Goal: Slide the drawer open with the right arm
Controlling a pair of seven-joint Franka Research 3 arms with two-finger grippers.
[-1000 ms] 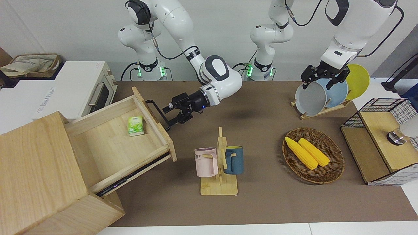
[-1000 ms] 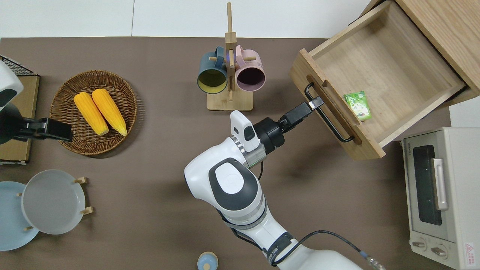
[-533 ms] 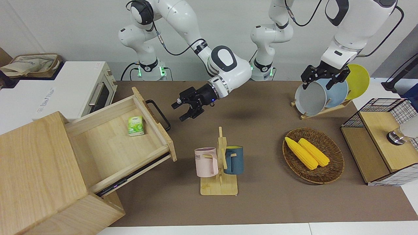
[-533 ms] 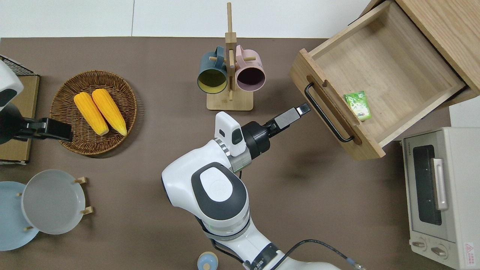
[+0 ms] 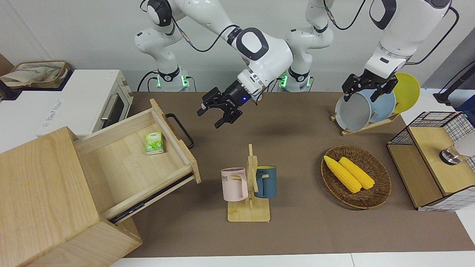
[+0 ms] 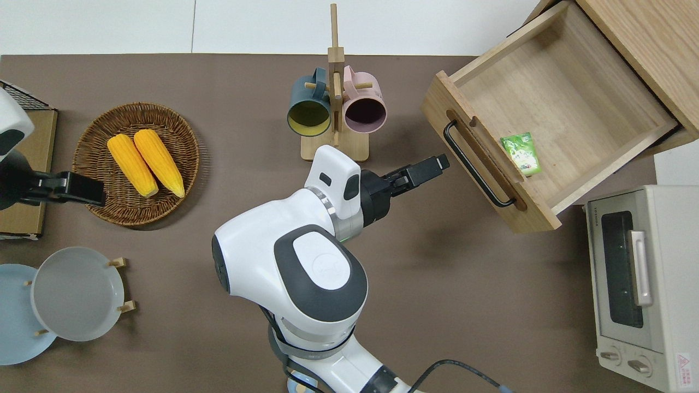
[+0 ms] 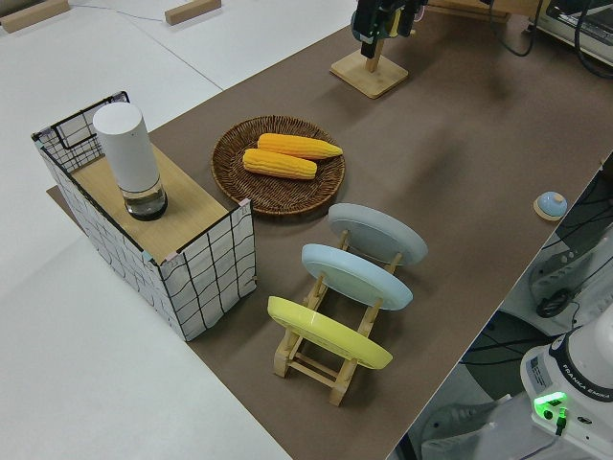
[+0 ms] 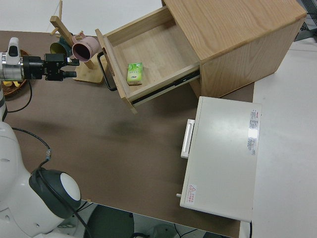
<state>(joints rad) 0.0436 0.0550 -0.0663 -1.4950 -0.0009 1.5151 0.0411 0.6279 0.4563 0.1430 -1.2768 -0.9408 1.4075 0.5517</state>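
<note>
The pale-wood drawer [image 5: 122, 163] stands pulled far out of its big cabinet [image 5: 41, 193] at the right arm's end of the table. Its black loop handle [image 5: 180, 129] is free. A small green packet [image 5: 153, 142] lies inside the drawer, near its front panel. My right gripper [image 5: 210, 118] is open and empty, up in the air, a short gap from the handle. In the overhead view it [image 6: 437, 162] hangs over bare table beside the handle [image 6: 474, 166], close to the mug rack. My left arm is parked, its gripper [image 5: 360, 95] open.
A wooden mug rack [image 5: 248, 213] with a pink and a blue mug stands mid-table. A wicker basket [image 5: 386, 185] holds two corn cobs. A white toaster oven [image 5: 92, 100] stands beside the cabinet, nearer the robots. A plate rack [image 5: 367, 126] and a wire-mesh box [image 5: 434, 163] are at the left arm's end.
My right gripper has come off the drawer handle, drawn back from it and risen. The drawer has stayed open where it was. The left arm has not moved.
</note>
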